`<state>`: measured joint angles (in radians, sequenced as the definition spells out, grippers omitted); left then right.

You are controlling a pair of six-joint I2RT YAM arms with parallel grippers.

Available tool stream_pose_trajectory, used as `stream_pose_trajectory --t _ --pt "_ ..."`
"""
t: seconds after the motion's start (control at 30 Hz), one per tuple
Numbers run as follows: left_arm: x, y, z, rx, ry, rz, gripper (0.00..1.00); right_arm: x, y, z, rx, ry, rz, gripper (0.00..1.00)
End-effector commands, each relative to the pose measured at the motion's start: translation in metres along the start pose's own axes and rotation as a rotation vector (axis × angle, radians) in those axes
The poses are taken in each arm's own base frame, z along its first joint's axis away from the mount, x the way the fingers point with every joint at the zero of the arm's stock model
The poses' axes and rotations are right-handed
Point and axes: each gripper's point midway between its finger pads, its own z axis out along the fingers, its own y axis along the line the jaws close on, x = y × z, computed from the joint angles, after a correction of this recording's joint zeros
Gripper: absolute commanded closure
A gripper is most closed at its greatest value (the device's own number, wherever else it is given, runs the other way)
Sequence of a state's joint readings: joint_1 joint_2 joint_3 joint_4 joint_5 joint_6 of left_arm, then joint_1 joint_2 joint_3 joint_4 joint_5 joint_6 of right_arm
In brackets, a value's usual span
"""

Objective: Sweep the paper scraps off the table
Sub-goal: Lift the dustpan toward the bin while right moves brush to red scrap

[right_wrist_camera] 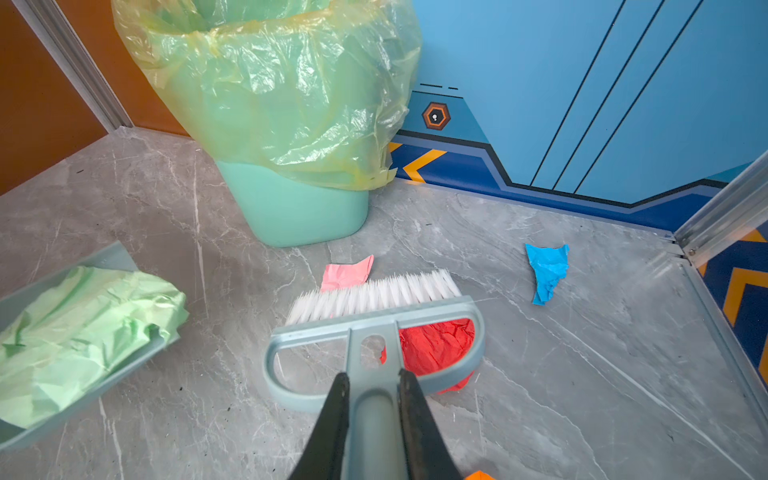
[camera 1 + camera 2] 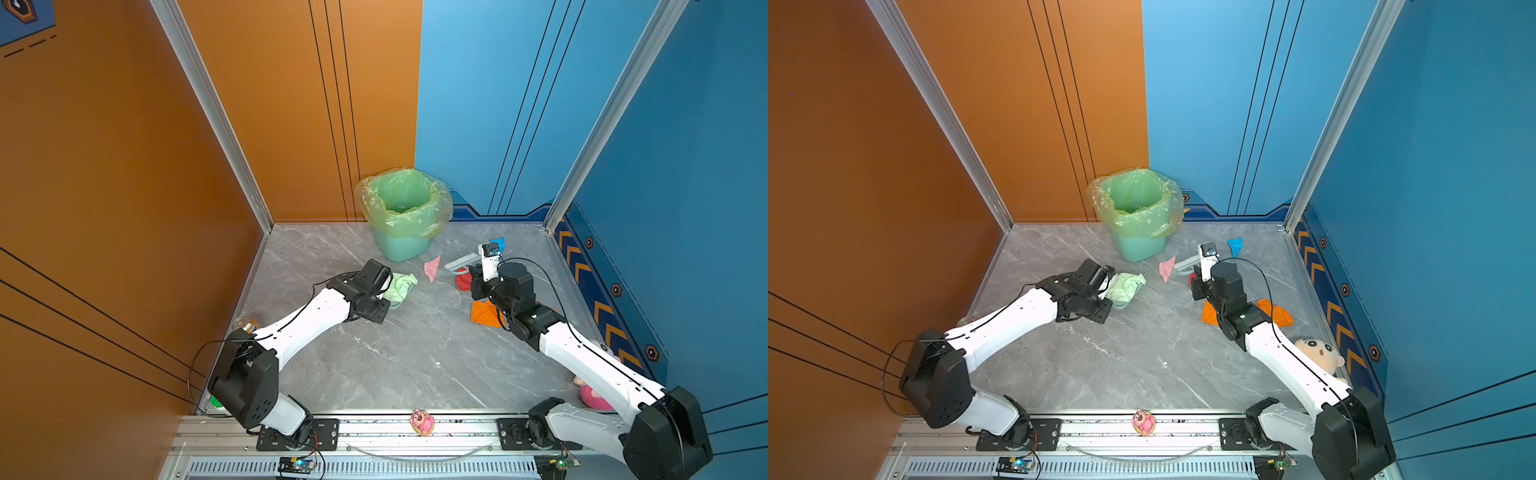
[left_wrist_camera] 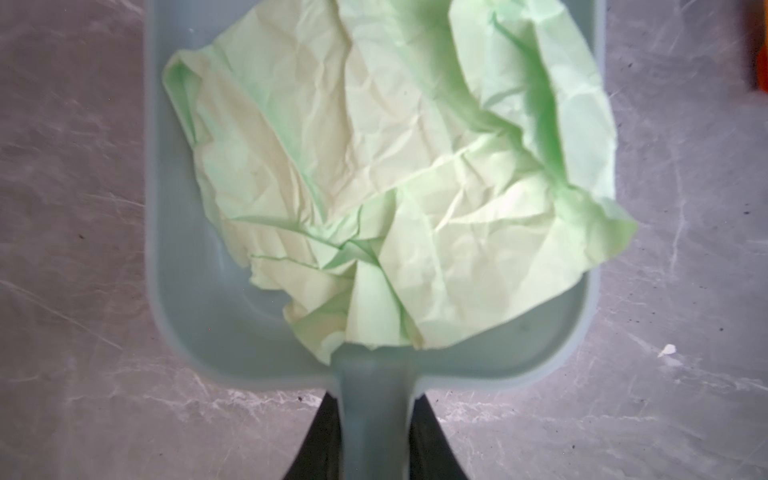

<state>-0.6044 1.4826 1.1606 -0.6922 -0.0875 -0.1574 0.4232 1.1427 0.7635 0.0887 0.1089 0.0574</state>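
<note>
- Your left gripper is clamped on the dustpan handle. Your right gripper is clamped on the brush handle.
- The green scrap lies in the pan, near the bin, but it overhangs one side wall. Lift or tilt carelessly and it could slip back onto the table.
- The red scrap sits under the brush frame, behind the bristles (the pink scrap lies ahead of them, nearer the bin). A stroke may ride over the red one or miss it.
- The pan stands apart from both; light paper could scatter on the way.
- The bin's loose liner might snag the pan.
- The right wrist and top left views show the red scrap by the frame; in the top right view your arm hides most of it.
- The top views show the orange scrap, farther from the bin than the red; the wrist view catches only a corner.
- The blue scrap lies off the bin's right-arm side.
</note>
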Motion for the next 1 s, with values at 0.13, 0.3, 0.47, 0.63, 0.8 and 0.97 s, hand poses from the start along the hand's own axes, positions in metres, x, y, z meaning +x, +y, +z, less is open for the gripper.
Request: stream_pose_trajectory --t 0.13,0.3,0.47,0.63,0.8,0.97 --pt "-0.015 0.011 -0.053 -0.059 -0.043 0.047 1.0 0.003 -0.01 -0.005 0.025 -0.008 0.036 1.0" --pt "-0.024 0.021 -0.078 -0.098 -0.067 0.059 1.0 0.006 -0.011 -0.003 0.02 0.003 0.037 1.0" --pt "-0.031 0.032 -0.094 -0.108 -0.078 0.046 1.0 0.01 -0.01 -0.001 0.011 0.009 0.036 1.0" --pt "-0.047 0.052 -0.112 -0.142 -0.109 0.016 1.0 0.016 -0.009 0.0 0.003 0.015 0.036 1.0" --pt "-0.072 0.079 -0.133 -0.178 -0.136 -0.032 1.0 0.024 -0.012 0.002 0.002 0.031 0.033 1.0" --pt "-0.095 0.102 -0.147 -0.211 -0.161 -0.06 1.0 0.035 -0.019 0.004 0.012 0.047 0.046 1.0"
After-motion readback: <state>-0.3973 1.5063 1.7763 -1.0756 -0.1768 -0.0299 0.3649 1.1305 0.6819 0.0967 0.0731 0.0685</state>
